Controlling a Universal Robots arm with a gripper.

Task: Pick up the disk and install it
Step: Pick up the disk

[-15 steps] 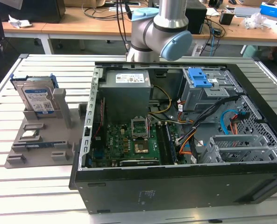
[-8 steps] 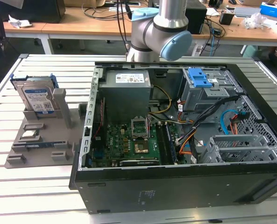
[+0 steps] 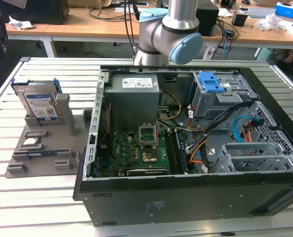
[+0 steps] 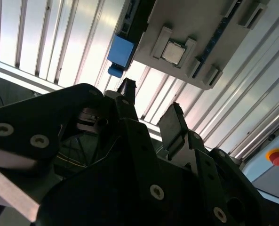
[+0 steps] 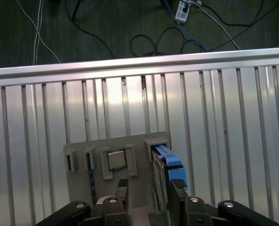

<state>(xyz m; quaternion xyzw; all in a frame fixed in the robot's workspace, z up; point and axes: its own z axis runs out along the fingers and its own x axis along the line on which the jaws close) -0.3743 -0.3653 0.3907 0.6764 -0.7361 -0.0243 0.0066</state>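
**Not yet gripping, not yet installing**

Hovering high over the table (image 3: pixel 37 207) with the end effector (image 5: pixel 150 184) spread wide and clasping nothing: bare air between the two fingers (image 5: pixel 178 184) in both wrist views. Looking down at a slant past the fingertips at the disk (image 5: pixel 168 162), parked on edge in an end slot of the grey holder (image 5: pixel 78 188), well below the end effector and touching no part of it. Seeming to line up more under one finger than midway between the pair, though hard to judge from this angle.

Judging by that, nothing done so far. Left to do: the whole job, pick-up and fitting alike.

Sharing the holder, to the side of the disk and likewise far beneath the end effector: a processor chip (image 5: pixel 115 160) flat in its pocket and a thin memory stick (image 3: pixel 40 154). Well away to one side of the end effector, across the table: an open computer case (image 3: pixel 186 197), with a drive cage (image 3: pixel 235 96) and its blue latch (image 3: pixel 210 81) inside.

No obstacle over the disk itself, by the look of it, bar the slot walls hugging its lower edges. Inside the case, though, loose cables (image 3: pixel 230 114) draped beside the cage; likely to crowd the way in.
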